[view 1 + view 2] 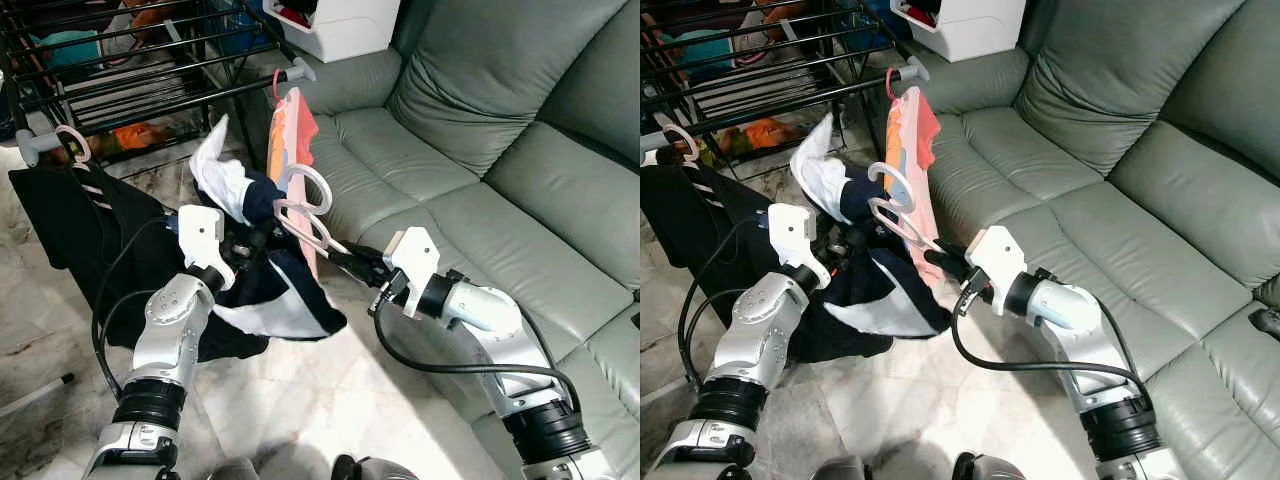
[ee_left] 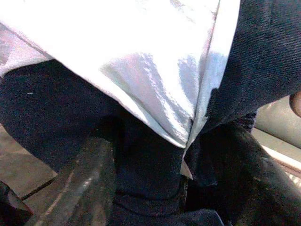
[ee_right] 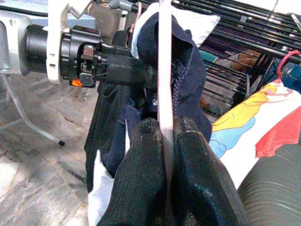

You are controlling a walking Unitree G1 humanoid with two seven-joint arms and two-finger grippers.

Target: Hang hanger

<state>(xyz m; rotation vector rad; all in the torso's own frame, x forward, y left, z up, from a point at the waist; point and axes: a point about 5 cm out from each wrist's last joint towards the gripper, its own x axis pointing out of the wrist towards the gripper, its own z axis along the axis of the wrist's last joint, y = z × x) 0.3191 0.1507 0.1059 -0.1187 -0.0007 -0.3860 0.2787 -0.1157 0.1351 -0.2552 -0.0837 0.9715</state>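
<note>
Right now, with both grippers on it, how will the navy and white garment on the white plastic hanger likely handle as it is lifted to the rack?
Probably floppy: the navy and white garment sags in folds below the left gripper. It may swing or slide, since the right gripper pinches only the thin white plastic hanger. It looks light.

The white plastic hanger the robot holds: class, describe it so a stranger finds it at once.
Start at the grey-green leather sofa and the black drying rack beside it. Between them, the right tool grips a white plastic hanger carrying a navy-and-white garment. Unlike the rack's pink hanger, its hook is unhung.
</note>
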